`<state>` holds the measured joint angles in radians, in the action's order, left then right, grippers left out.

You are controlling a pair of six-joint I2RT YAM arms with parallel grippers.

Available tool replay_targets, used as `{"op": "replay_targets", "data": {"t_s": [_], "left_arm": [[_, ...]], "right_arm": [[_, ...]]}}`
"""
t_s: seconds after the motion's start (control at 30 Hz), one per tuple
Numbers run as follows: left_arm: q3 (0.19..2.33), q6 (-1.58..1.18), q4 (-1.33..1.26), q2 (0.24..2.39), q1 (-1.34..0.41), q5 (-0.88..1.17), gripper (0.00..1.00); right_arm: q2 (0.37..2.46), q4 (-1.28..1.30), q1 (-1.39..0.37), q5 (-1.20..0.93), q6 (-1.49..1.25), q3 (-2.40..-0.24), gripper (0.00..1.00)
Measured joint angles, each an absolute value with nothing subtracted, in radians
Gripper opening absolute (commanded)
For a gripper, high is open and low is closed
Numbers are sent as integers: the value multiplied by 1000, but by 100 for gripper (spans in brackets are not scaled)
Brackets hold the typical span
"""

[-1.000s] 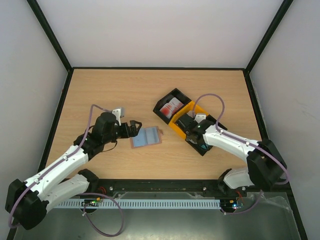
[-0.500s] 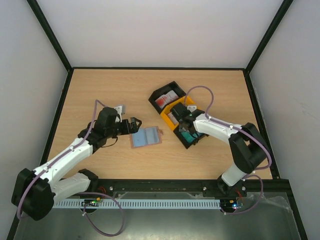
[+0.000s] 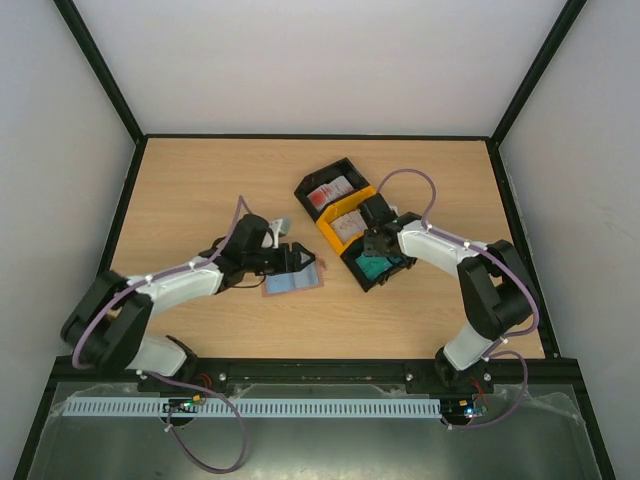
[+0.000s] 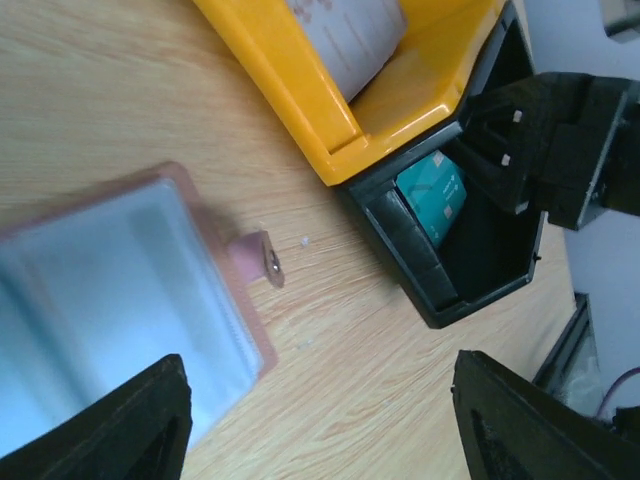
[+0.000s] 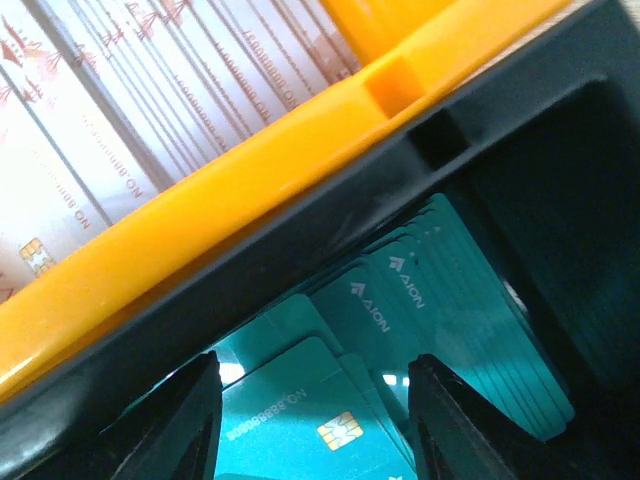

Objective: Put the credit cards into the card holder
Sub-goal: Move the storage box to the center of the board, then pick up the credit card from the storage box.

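The card holder (image 3: 296,281) lies open on the table, blue pockets up; in the left wrist view it (image 4: 110,290) fills the lower left, its snap tab (image 4: 262,262) pointing right. My left gripper (image 3: 294,262) hovers over its right edge, open (image 4: 320,425) with bare wood between the fingers. Credit cards stand in three joined trays: white-and-red ones (image 3: 328,192), pale ones (image 3: 348,224) and teal ones (image 3: 376,268). My right gripper (image 3: 378,246) reaches into the teal tray, open (image 5: 315,425), fingers either side of a teal chip card (image 5: 330,425).
The black tray (image 4: 470,270) with teal cards sits just right of the card holder, joined to the yellow tray (image 5: 200,210) and a further black tray (image 3: 312,182). Black frame rails edge the table.
My left gripper has slid right, over the card holder's right edge. The row of trays has shifted up and left, and my right gripper has widened over the teal cards.
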<state>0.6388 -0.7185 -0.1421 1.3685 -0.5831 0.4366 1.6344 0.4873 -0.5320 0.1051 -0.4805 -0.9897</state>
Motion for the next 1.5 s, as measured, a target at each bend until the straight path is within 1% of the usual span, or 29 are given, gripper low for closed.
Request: {"op": "replay_targets", "data": {"t_s": [0.07, 0.13, 0.37, 0.47, 0.53, 0.67, 0.77, 0.83, 0.9, 1.17, 1.33, 1.5], "left_arm": [[645, -739, -178, 1428, -611, 447, 62], [650, -764, -207, 1469, -636, 447, 59], [719, -820, -304, 1623, -744, 442, 57], [771, -827, -330, 1698, -778, 441, 51], [802, -832, -338, 1740, -793, 439, 44], [851, -836, -345, 1808, -816, 414, 32], [886, -838, -346, 1846, -826, 389, 27], [899, -836, -336, 1862, -829, 378, 24], [902, -832, -329, 1871, -831, 380, 21], [936, -818, -317, 1897, -839, 388, 21], [936, -817, -318, 1898, -839, 389, 21], [936, -815, -318, 1898, -839, 389, 21]], "right_arm": [[1634, 487, -532, 93, -473, -988, 49], [1636, 484, -532, 83, -467, -984, 50], [1658, 461, -532, 72, -455, -962, 53], [1662, 458, -532, 71, -453, -960, 54], [1662, 457, -532, 68, -451, -960, 53], [1658, 458, -532, 40, -440, -960, 48], [1649, 467, -527, -3, -425, -960, 43], [1636, 474, -527, -37, -415, -960, 37], [1618, 482, -521, -61, -398, -960, 34], [1529, 487, -507, -134, -355, -960, 30], [1499, 481, -507, -181, -350, -956, 24], [1473, 464, -507, -214, -353, -938, 23]]}}
